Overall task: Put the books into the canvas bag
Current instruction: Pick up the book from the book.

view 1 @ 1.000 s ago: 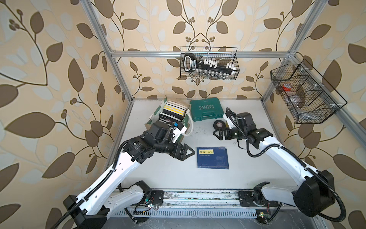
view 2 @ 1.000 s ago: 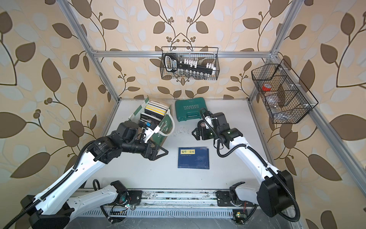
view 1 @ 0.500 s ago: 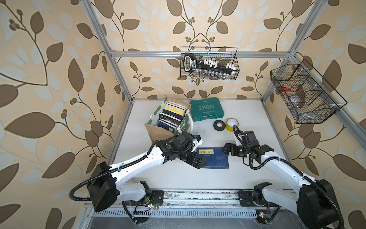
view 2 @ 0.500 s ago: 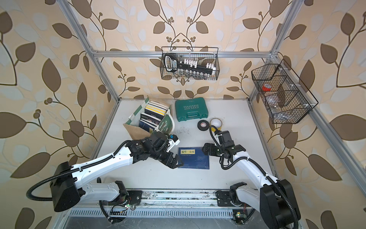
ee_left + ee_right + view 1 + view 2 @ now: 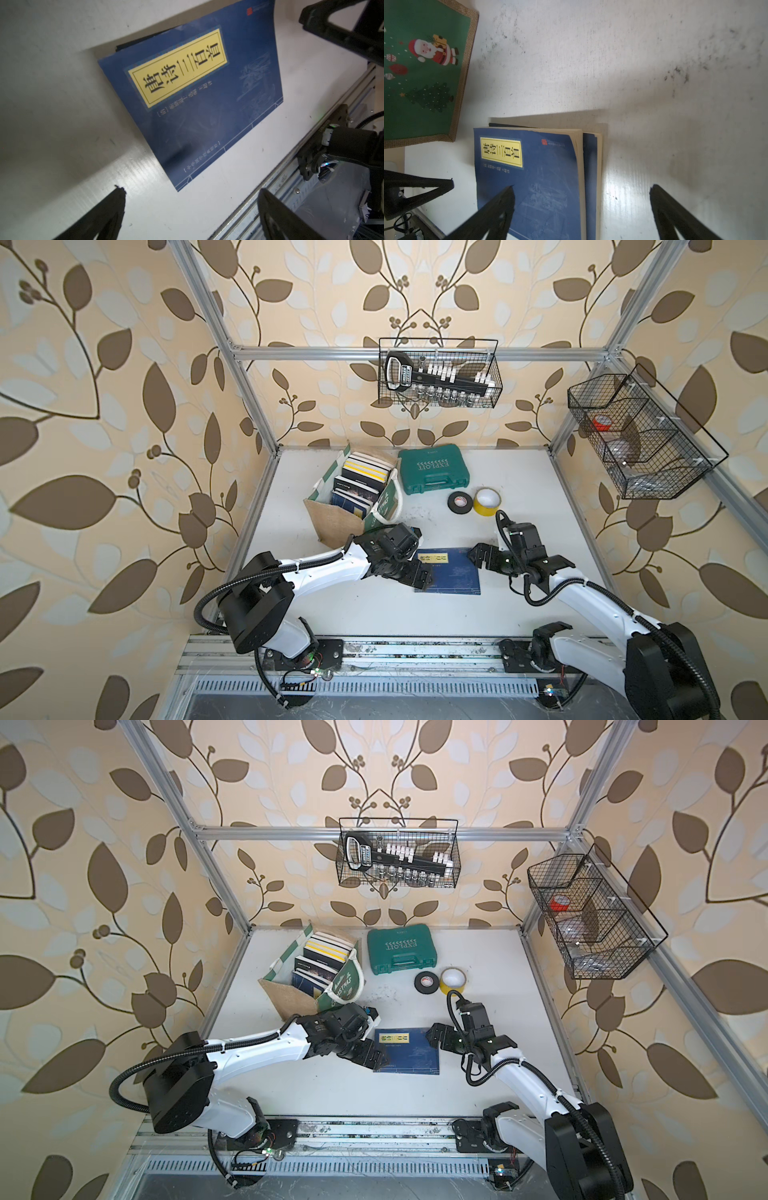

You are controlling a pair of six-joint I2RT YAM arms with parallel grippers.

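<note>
Pincers on both arms gape wide and hold nothing. The left pincer [image 5: 191, 189] sits low at the left edge of the navy book [image 5: 453, 577]. The right pincer [image 5: 582, 187] has one finger over the cover and the other over the bare table [image 5: 532, 489]. The book lies flat near the table's front, with a second navy cover [image 5: 589, 166] showing beneath it. Behind the left arm stands the canvas bag [image 5: 336, 522], with several books [image 5: 361, 485] upright inside. Beyond it lie a green tool case [image 5: 434, 468] and two tape rolls [image 5: 459, 502].
</note>
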